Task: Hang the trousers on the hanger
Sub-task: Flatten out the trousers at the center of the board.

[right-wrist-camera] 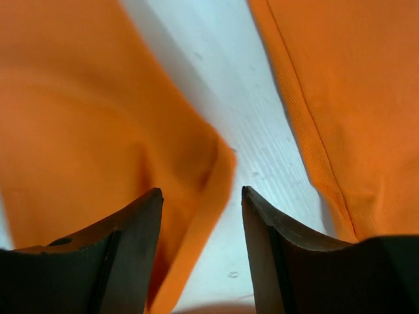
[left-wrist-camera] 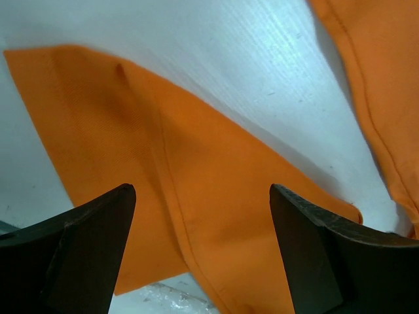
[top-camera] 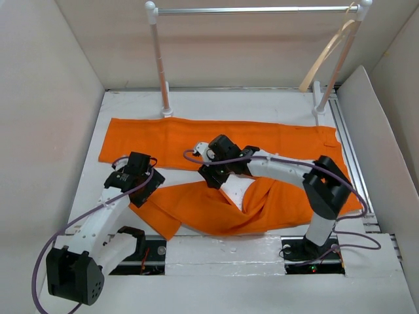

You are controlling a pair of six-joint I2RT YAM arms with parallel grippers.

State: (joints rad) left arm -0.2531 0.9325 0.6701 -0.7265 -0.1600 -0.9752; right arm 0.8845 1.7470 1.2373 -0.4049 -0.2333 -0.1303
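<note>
Trousers [top-camera: 216, 137] lie on the worktop [top-camera: 131, 104], well apart from the hanger [top-camera: 322, 60] — unhung; left gripper [left-wrist-camera: 203, 216], right gripper [right-wrist-camera: 203, 209] both apart, empty.

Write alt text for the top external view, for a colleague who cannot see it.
Orange trousers lie on the white table, one leg flat along the far side, the other bunched nearer the arms. The left gripper and right gripper are low over the cloth, open, holding nothing. The beige hanger hangs from the rack at far right.
</note>
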